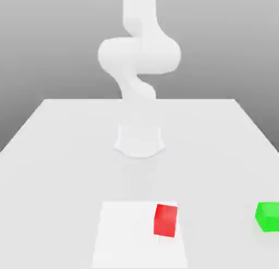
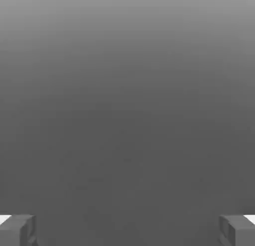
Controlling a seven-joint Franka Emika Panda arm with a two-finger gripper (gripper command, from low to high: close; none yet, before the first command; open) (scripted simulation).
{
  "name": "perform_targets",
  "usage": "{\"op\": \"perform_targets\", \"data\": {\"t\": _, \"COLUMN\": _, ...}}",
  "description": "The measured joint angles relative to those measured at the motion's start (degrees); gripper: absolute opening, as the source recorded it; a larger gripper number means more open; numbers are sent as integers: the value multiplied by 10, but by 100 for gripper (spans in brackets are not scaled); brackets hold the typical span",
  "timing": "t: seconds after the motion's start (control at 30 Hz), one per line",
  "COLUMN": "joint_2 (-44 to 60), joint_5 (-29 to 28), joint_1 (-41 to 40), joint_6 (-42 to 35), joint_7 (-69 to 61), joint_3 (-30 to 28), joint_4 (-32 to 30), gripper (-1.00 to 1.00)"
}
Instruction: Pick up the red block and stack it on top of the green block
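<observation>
Worktop (image 1: pixel 65 153) is a wide pale slab running across the whole exterior view, with a slightly brighter square patch (image 1: pixel 128 235) near the front edge. The arm (image 1: pixel 139 55) rises from its round base (image 1: pixel 139 139) at the middle of the worktop, bends once and goes up out of frame; it is well apart from both blocks.

The green block (image 1: pixel 268 216) sits on the worktop at the exterior view's right edge, partly cut off by the frame, nothing on top of it. The red block (image 1: pixel 165 220) sits on the bright patch near its right side, to the exterior view's left of the green one, with a clear gap between them. It looks a bit tilted or turned, hard to be sure.

Tool (image 2: pixel 127 230): in the hand view the two fingertips (image 2: pixel 17 230) sit at opposite sides, spread wide, with only flat grey background between them. Nothing is held.

Progress, as a judgement: nothing done yet. Red block not grasped, not lifted, not stacked. Left to do is everything: bring the tool down over the red block, close on it, lift, carry it across to the green block, set it on top, release.
</observation>
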Motion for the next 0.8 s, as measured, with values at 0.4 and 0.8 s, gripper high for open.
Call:
{"op": "perform_targets", "data": {"t": 0.4, "joint_2": 255, "joint_5": 35, "joint_1": 16, "joint_6": 143, "joint_7": 82, "joint_3": 38, "joint_4": -130, "gripper": 0}}
{"op": "perform_targets", "data": {"t": 0.8, "joint_2": 504, "joint_5": -40, "joint_1": 38, "joint_6": 305, "joint_7": 209, "joint_3": 39, "joint_4": -210, "gripper": 0}}
